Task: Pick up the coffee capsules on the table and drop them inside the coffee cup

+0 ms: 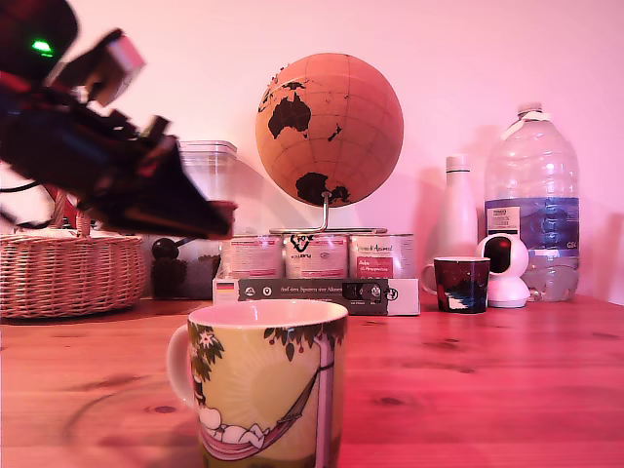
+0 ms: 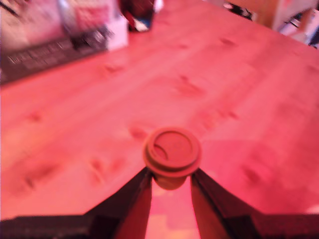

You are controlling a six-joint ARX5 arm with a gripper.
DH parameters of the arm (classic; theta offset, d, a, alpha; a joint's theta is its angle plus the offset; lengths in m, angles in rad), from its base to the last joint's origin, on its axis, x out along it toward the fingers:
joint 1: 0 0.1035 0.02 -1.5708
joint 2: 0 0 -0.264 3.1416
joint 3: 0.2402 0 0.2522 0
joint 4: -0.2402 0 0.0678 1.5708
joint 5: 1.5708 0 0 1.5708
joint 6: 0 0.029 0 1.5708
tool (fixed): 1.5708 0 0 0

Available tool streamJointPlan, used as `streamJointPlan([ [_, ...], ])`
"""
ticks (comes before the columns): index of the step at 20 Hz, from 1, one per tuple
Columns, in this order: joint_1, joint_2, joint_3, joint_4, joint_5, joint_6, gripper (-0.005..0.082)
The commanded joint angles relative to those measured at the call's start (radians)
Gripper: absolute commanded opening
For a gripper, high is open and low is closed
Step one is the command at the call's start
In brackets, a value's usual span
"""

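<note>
While exterior view blurs, capsule in tool

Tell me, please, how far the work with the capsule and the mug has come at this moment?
Done: the pickup. In the wrist view the gripper is shut on a coffee capsule, raised above the wooden table. In hand: carrying; the exterior view shows the gripper in the air, up and to the left of the yellow-green mug. Left: moving over the mug's opening and releasing. Whether the mug already holds capsules cannot be seen.

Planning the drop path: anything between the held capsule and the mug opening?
Nothing visible. The gripper holds the capsule in the air, above and to the exterior view's left of the yellow-green mug. The mug's opening is uncovered, with only open space between.
</note>
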Motion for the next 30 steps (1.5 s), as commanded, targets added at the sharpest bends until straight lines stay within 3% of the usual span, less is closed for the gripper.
streamJointPlan([
  [1,-0.012,-0.062,-0.045,0.008,0.004,-0.023,0.0197],
  [6,-0.068,-0.198,-0.104,-0.012,0.004,-0.055,0.0197],
  [16,-0.226,-0.282,-0.159,-0.079,-0.008,-0.055,0.0197],
  [24,-0.264,-0.392,-0.162,-0.233,-0.028,-0.043,0.0197],
  [30,-0.293,-0.401,-0.162,-0.25,-0.033,-0.045,0.0197],
])
